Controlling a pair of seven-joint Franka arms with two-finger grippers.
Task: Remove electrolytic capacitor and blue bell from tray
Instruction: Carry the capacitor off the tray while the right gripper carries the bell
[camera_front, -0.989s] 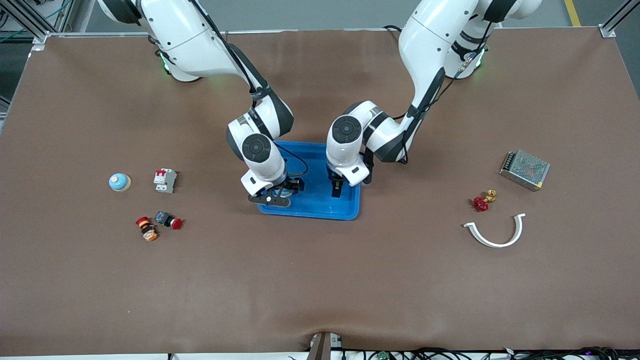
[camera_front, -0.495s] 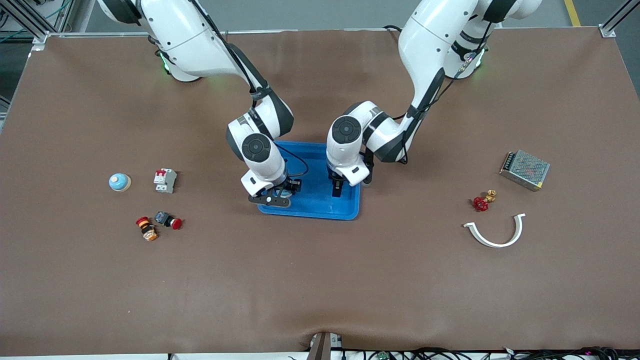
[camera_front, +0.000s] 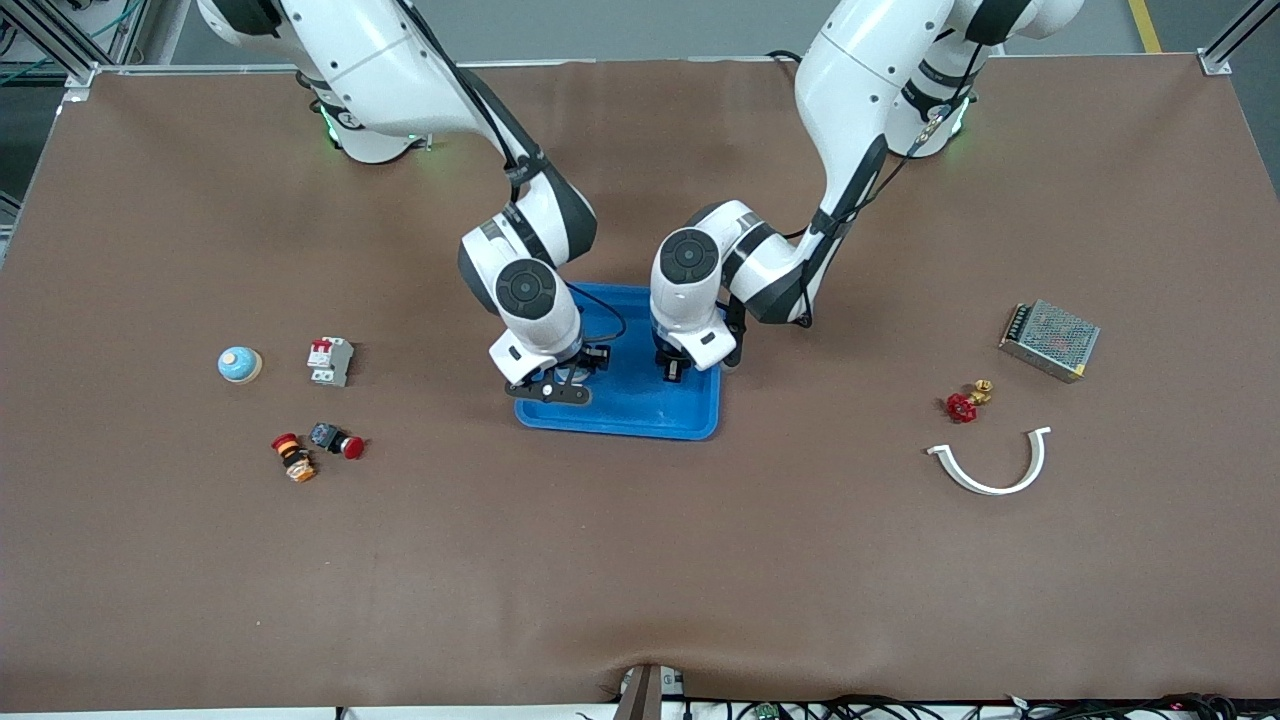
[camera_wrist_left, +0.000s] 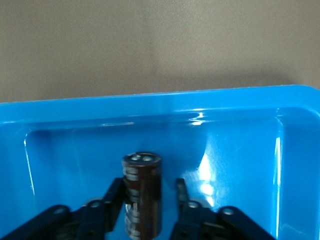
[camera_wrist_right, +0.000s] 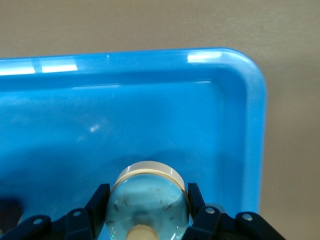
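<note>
1. The electrolytic capacitor (camera_wrist_left: 142, 192), one dark cylinder, stands between the fingers of the left gripper (camera_wrist_left: 146, 200), which is still closing on it, over the blue tray (camera_front: 690, 425) at the end toward the left arm.
2. The blue bell (camera_wrist_right: 147, 202), one pale blue dome on a cream base, is clenched in the right gripper (camera_wrist_right: 147, 197) over the tray's corner toward the right arm and nearer the front camera.
3. A second ago both pairs of fingers stood apart low in the tray; now the right pair is closed on its part, the left pair is still closing, and the right wrist has risen slightly. Judged from this, only the right grasp is made and lifting out comes next.
4. One tray sits at mid-table.
5. Toward the right arm's end lie one more blue bell (camera_front: 239, 364), one breaker (camera_front: 330, 361) and two push buttons (camera_front: 315, 447).
6. Toward the left arm's end lie one power supply (camera_front: 1049, 340), one red valve (camera_front: 965, 402) and one white curved clip (camera_front: 991, 464).
</note>
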